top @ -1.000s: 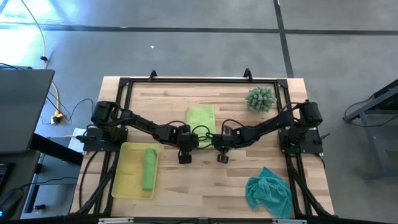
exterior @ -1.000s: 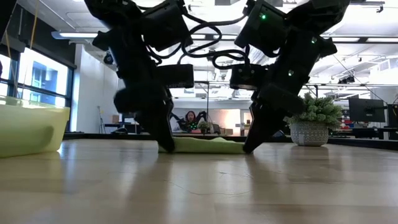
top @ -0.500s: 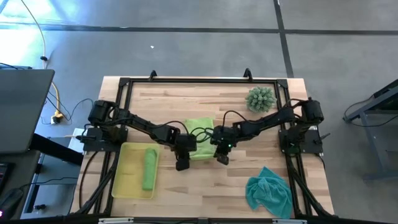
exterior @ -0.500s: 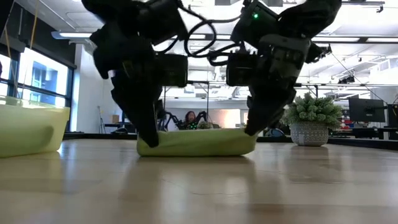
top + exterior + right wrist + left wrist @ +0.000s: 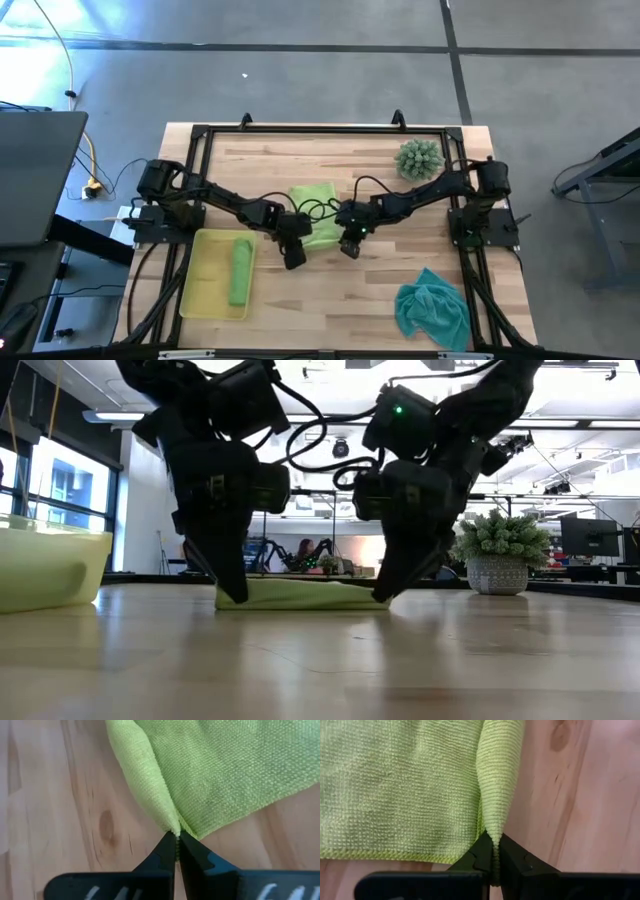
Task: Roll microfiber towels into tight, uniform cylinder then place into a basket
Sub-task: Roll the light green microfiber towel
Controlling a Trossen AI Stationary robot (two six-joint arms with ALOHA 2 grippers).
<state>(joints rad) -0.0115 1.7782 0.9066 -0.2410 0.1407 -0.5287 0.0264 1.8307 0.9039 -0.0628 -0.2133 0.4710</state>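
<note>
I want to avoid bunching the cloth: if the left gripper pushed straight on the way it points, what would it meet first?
Probably the lime green towel itself. The left gripper is shut on its folded edge, and that fold runs straight ahead of the fingers, with bare table beside it.

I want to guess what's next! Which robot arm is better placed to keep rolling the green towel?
Neither alone, probably both. The left gripper and right gripper each pinch one end of the lime towel's folded edge, jaws shut, so rolling evenly likely needs both together.

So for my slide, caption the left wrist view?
Left gripper shut on a folded corner of the lime green towel.
</note>
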